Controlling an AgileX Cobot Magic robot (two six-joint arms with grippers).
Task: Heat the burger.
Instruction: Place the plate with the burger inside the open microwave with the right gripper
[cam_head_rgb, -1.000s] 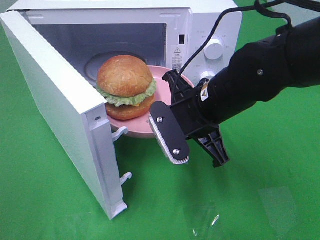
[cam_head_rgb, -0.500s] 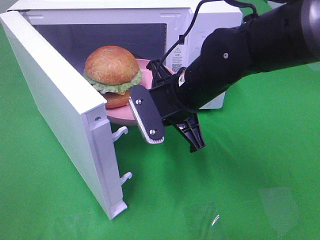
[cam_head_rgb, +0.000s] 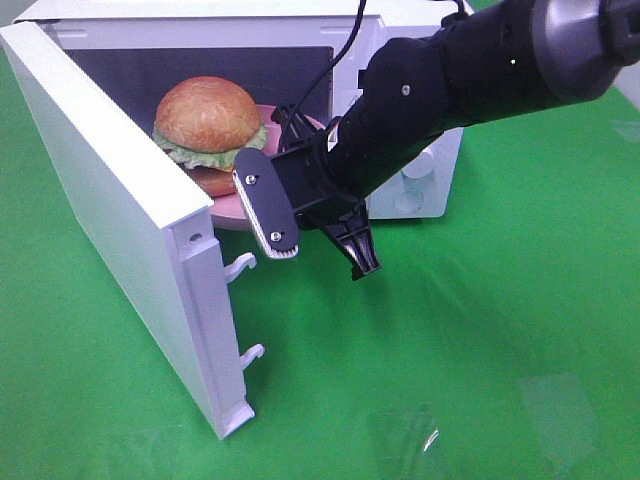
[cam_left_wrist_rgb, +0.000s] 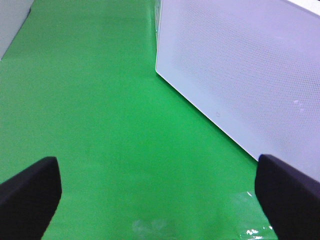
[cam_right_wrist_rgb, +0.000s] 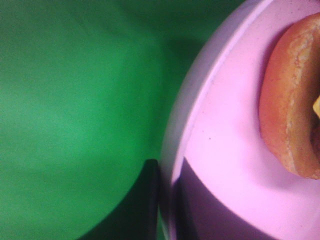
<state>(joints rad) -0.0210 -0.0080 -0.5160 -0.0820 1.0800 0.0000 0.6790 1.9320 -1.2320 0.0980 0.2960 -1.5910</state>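
Up and to the left went the burger. Now it sits on the pink plate at the open mouth of the microwave, in the upper left of the high view. The right gripper pinches the plate's rim tight. The left gripper gapes wide over the green cloth, gripping nothing.

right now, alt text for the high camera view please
The right gripper holds a pink plate carrying the burger at the mouth of a white microwave, its door open to the left, on a green surface.
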